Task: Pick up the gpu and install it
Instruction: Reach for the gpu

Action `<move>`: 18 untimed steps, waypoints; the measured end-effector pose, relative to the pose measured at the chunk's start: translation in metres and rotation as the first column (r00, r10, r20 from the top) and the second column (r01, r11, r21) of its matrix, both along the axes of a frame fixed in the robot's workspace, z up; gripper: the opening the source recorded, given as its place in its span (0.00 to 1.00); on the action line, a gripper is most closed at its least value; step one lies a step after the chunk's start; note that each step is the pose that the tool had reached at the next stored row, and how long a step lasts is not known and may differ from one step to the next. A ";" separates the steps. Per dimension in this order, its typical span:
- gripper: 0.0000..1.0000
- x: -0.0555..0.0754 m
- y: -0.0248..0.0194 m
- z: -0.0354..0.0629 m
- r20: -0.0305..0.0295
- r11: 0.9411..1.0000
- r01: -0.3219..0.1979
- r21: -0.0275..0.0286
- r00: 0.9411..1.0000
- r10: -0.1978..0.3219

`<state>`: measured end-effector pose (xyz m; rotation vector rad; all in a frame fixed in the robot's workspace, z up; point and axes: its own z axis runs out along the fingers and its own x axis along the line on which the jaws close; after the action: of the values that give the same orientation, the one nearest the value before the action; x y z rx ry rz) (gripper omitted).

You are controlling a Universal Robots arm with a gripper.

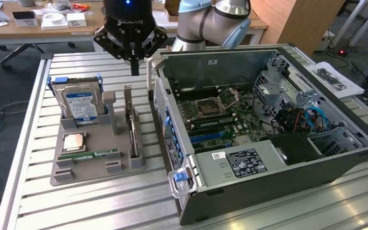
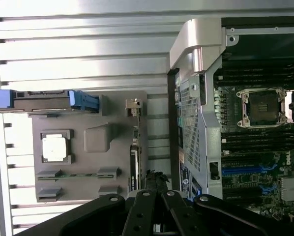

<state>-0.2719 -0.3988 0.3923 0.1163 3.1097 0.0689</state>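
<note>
jaws pressed together, the gripper (image 1: 134, 71) hangs over the gpu (image 1: 132, 134): stiff, light, probably fragile, best pinched across its upper edge.

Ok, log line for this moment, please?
gripper: shut, empty, over gpu | gpu: upright in grey holder beside open case | installed: no

Oblique exterior, overhead wrist; shared holder (image 1: 85, 177)
</note>
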 end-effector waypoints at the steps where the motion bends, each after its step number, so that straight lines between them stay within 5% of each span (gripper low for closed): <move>1: 0.11 -0.001 0.0000 0.0000 0.000 1.000 0.000 0.000 1.000 0.000; 18: 0.11 -0.009 0.0000 -0.0002 0.000 1.000 0.000 0.000 1.000 0.000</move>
<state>-0.2812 -0.3988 0.3921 0.1163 3.1096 0.0690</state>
